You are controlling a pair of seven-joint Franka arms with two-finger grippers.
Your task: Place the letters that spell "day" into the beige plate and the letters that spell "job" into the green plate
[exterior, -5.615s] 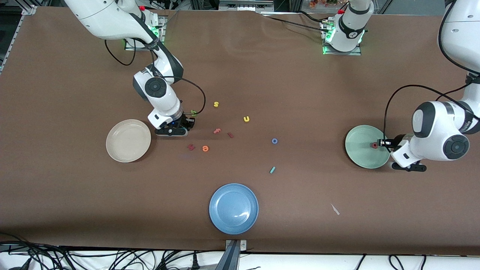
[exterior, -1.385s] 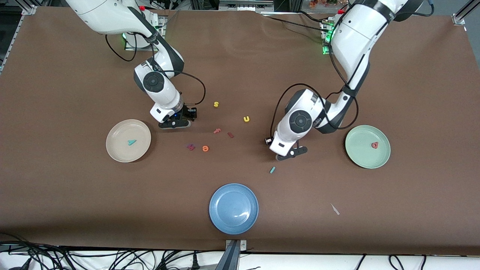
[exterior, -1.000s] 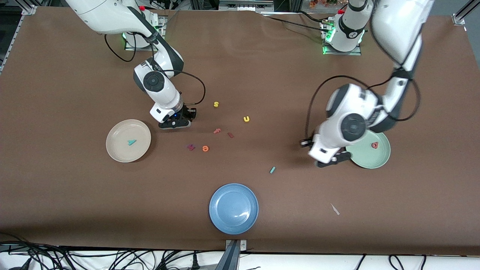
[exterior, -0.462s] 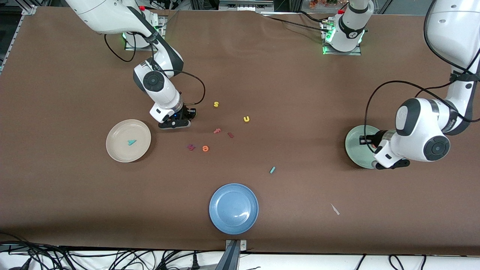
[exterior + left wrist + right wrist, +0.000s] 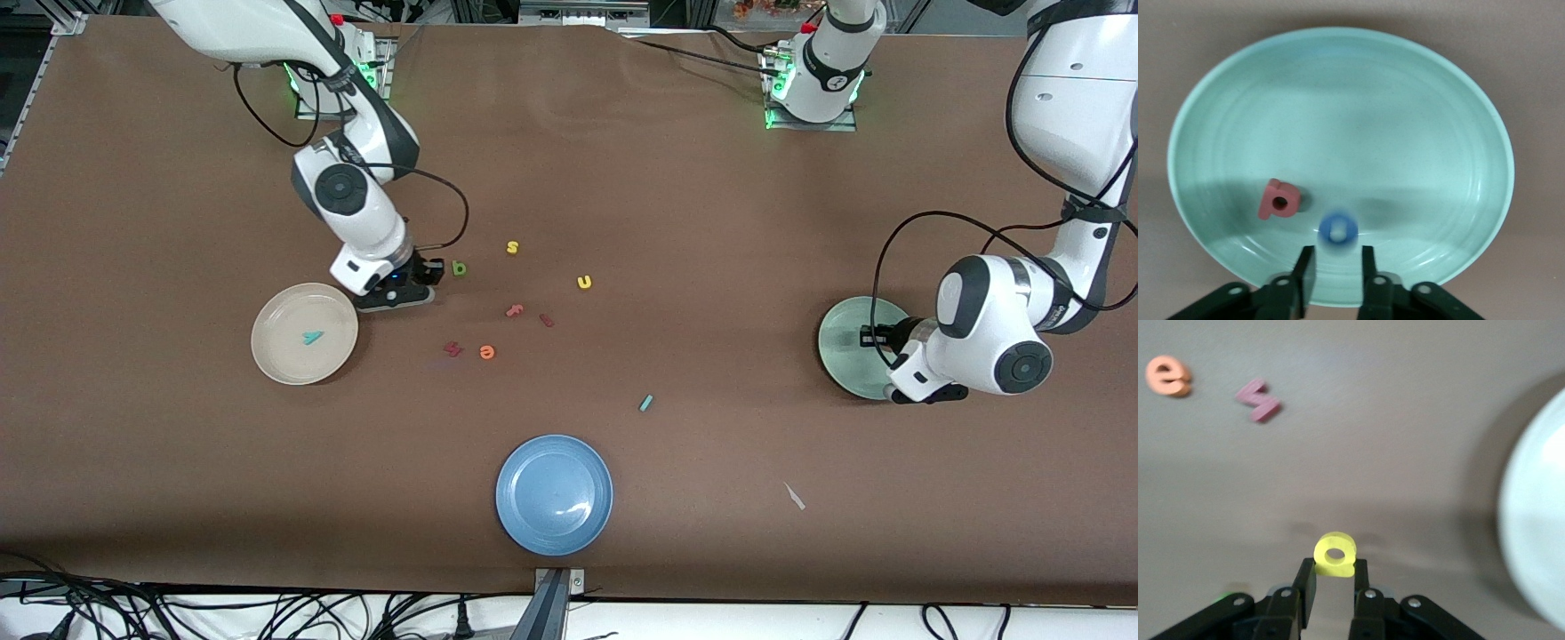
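My right gripper is shut on the yellow letter. It hangs over the table between the beige plate and the green letter. The teal y lies in the beige plate. My left gripper is open over the green plate. The blue ring "o" sits just off its fingertips, free of them. The salmon-red letter lies beside the ring in that plate. The teal bar lies on the table mid-way between the plates.
A blue plate sits nearest the front camera. Loose letters lie mid-table: yellow s, yellow u, salmon f, two dark red ones and an orange e. A white scrap lies toward the left arm's end.
My right gripper has risen and shifted toward the beige plate with the yellow letter, uncovering the green letter. My left gripper has opened over the green plate and let go of the blue ring.
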